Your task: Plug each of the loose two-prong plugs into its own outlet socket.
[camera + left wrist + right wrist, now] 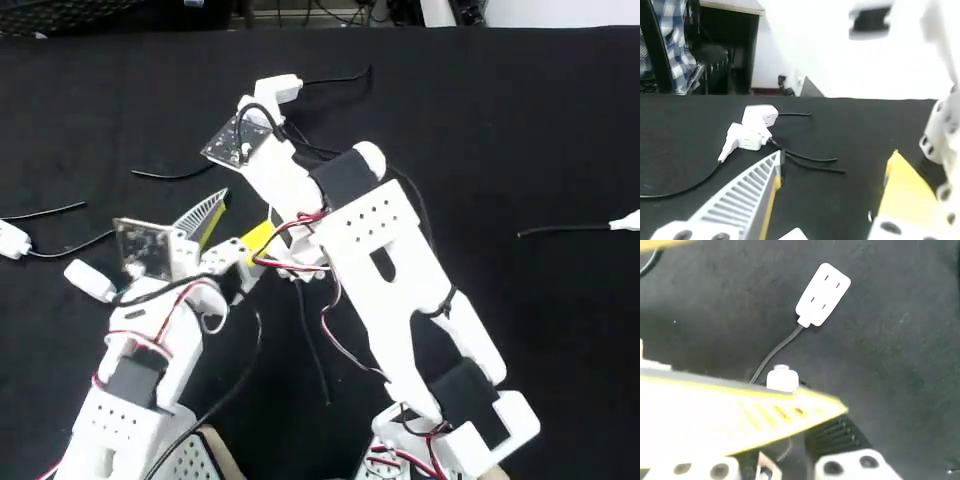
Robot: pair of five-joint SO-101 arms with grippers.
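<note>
In the high view my right gripper (268,105) is at the middle of the black table, with a white plug (280,88) at its tip. The right wrist view has its black fingers (835,432) together behind my left gripper's yellow one, and the round white plug end (782,377) shows just past them. A white outlet socket (822,294) lies slots up beyond, its cable running back toward the gripper. My left gripper (240,215) stands open beside the right arm, nothing in it (835,157). Ahead of it lie two white plug pieces (752,127) touching each other, with short black cables.
A white plug (12,240) with its cable lies at the table's left edge, and another (627,221) at the right edge. Loose black cable ends (170,175) lie about. The right arm (390,270) crosses the middle of the table, close to the left gripper.
</note>
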